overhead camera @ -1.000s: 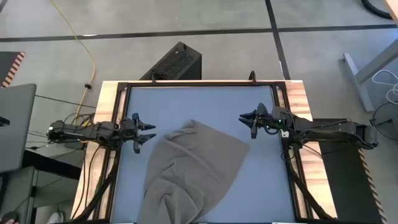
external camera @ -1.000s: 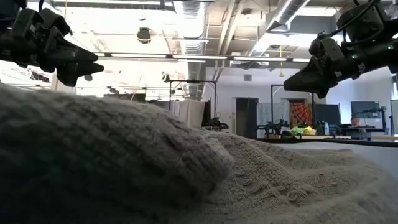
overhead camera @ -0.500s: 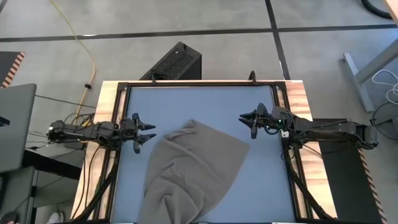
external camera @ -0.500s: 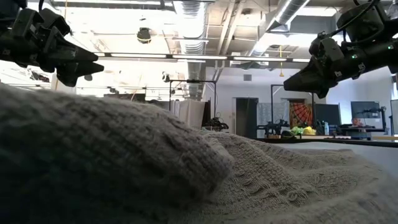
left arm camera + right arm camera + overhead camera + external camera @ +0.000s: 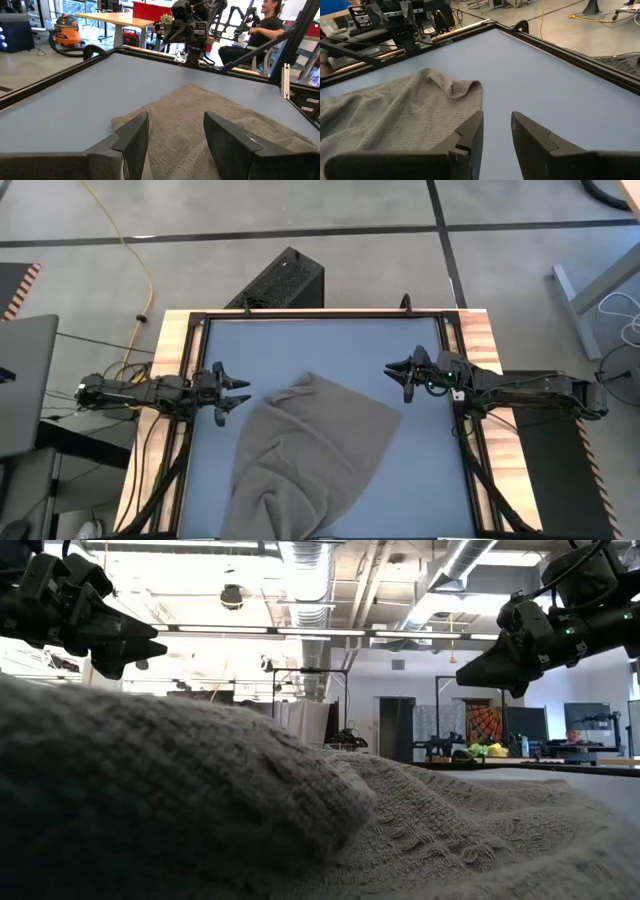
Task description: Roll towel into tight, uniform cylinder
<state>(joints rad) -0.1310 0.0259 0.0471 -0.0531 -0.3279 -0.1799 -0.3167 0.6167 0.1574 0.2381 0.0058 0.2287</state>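
Towel: taupe, crumpled and unrolled on the blue table, near edge; left gripper and right gripper flank it, fingers spread, empty, seemingly poised to begin.

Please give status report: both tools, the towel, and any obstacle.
Left tool open, empty, above the table's left edge. Right tool open, empty, at the right side. Towel lies crumpled, not rolled. Nothing in the way.
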